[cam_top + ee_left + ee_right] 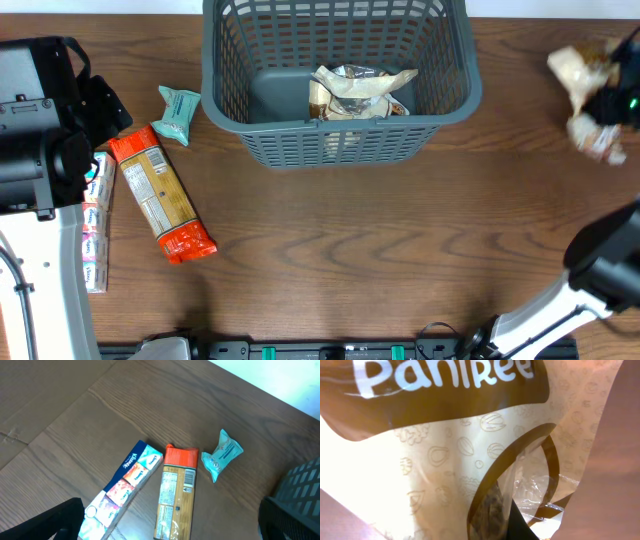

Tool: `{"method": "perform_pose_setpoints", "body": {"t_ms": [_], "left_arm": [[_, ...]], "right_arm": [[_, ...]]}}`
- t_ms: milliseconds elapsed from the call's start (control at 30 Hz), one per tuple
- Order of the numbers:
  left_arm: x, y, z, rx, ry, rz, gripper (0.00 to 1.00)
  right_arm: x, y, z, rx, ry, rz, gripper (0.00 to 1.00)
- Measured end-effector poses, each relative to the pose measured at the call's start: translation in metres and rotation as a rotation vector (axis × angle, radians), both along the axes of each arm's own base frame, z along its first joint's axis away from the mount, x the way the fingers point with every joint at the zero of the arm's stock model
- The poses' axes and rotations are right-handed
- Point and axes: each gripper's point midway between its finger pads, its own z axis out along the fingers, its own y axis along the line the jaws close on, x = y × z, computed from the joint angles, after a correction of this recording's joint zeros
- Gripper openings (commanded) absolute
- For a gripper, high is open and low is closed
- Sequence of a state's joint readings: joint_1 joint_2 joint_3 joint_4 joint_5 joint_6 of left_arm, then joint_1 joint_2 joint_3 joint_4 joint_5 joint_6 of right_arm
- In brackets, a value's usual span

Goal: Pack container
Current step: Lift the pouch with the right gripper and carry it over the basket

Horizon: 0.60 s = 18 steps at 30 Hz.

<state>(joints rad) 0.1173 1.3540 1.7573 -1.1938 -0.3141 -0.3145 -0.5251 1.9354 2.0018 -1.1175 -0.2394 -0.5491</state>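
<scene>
The right fingers [612, 100] gripped a snack bag [445, 460] right of the basket [225, 60]; the left fingers [55, 522] gaped wide, empty, above the desk [75, 435].

Readable print on three packs near the two wrists.
Close under the right wrist, a cream and brown plastic bag [445, 460] bears big white letters on its brown band, roughly "PaniRee", tops cropped. Ahead of the left wrist, a long blue tissue pack [131, 477] carries a white script word, seemingly "Kleenex". Beside it, a long orange and tan packet [176, 500] shows a barcode; its small print is illegible.
</scene>
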Motion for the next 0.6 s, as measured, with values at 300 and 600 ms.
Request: {"method": "perform_pose_setpoints", "body": {"t_ms": [300,600], "left_arm": [[-0.001,0.000,-0.001,0.000,0.004,0.000,1.00],[-0.006,-0.001,-0.005,-0.004,0.036,0.000,1.00]], "right_arm": [[0.015,0.154,0.201,-0.280,-0.503,0.441,0.01],[-0.005,0.312,0.202,-0.424,-0.603,1.074,0.01]]}}
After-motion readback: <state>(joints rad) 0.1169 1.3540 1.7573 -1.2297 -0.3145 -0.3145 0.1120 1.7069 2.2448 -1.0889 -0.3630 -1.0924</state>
